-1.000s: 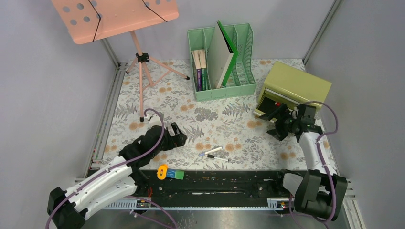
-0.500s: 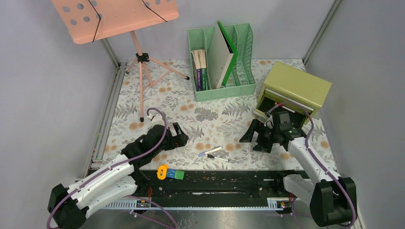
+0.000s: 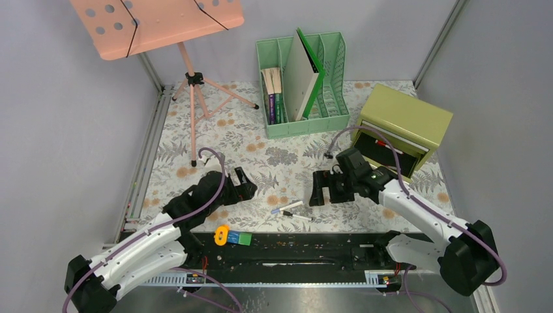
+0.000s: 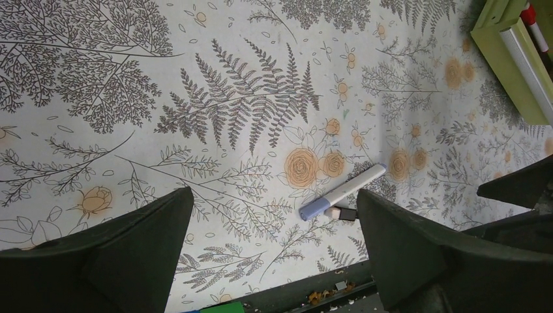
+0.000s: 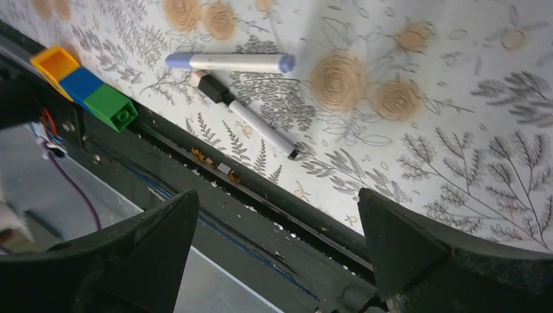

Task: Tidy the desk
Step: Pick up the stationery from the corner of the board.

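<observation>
Likely fetching pens: the right gripper (image 3: pixel 319 189), splayed and empty, hangs beside the blue-capped marker (image 3: pixel 288 207) near the desk's (image 3: pixel 215 130) near edge; next it should straddle it.

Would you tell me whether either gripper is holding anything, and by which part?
Nothing is held. The left gripper and right gripper both stand open and empty; the pens lie loose on the desk.

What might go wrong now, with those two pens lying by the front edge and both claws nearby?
The blue-capped marker and the black-capped marker nearly touch at one end, so the open right gripper might grab both or knock one away. They lie near the desk front edge, so a nudged one might roll onto the black rail. The left gripper, also open, faces the same markers; the arms might bump.
</observation>
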Available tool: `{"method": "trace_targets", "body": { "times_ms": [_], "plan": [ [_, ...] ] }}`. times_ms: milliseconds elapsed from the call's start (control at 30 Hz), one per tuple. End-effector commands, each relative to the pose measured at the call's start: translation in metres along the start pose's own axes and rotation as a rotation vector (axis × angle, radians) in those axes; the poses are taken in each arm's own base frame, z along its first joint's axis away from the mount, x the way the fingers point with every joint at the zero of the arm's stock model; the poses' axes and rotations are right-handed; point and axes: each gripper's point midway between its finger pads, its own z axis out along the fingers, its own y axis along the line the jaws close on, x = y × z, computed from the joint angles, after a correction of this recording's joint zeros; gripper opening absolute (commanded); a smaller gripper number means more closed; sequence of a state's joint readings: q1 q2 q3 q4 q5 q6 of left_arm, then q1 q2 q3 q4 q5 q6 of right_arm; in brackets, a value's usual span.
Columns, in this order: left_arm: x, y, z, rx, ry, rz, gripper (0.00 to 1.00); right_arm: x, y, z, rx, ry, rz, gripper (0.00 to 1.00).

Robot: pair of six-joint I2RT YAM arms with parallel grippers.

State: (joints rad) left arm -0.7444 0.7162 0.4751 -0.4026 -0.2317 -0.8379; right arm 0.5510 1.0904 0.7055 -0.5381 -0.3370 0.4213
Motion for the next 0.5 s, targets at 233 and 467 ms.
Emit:
{"method": "trace_targets", "body": {
  "times_ms": [233, 467],
  "plan": [
    [-0.028, -0.022, -0.014, 0.090, -0.093, -0.012, 0.99, -0.005, 0.047, 0.010, 0.093, -0.023, -0.521, 0.97],
    [-0.037, -0.022, -0.023, 0.099, -0.136, -0.007, 0.99, 0.005, 0.070, 0.025, 0.056, 0.009, -0.682, 0.86]
  ]
}}
